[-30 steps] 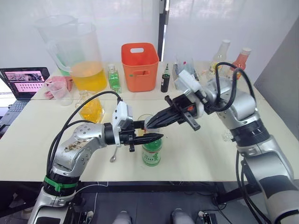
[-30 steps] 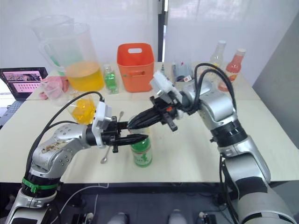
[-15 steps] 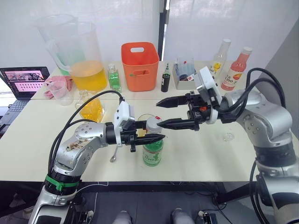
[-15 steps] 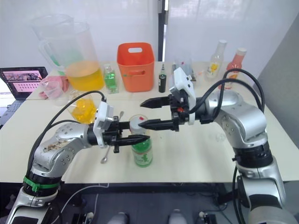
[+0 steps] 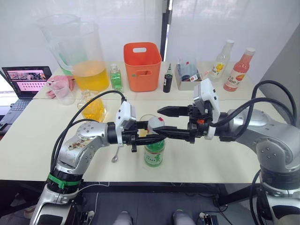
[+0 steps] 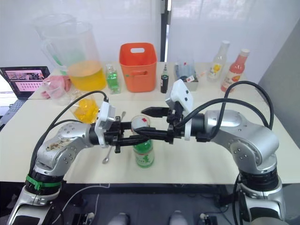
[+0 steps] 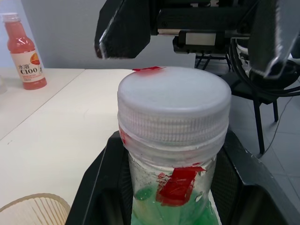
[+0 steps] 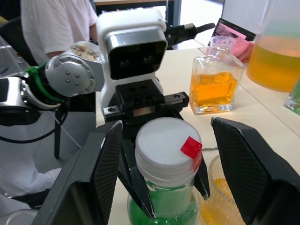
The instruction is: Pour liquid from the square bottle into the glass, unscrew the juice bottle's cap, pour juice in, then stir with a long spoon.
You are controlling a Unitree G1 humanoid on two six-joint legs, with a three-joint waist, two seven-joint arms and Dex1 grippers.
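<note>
Currently left gripper (image 5: 152, 138) clamps the juice bottle (image 5: 153, 151) neck at table (image 5: 211, 159) front centre, right gripper (image 5: 165, 121) fingers spread wide, straddling the cap (image 8: 166, 149), not touching it.

Your right gripper (image 5: 163, 120) has its fingers spread either side of the cap (image 5: 155, 123), with room on both sides. The left gripper (image 5: 152, 136) blocks the juice bottle (image 5: 153, 151) neck below. The glass (image 5: 146, 120) stands just behind. The desk (image 5: 211, 157) is bare toward your right.
</note>
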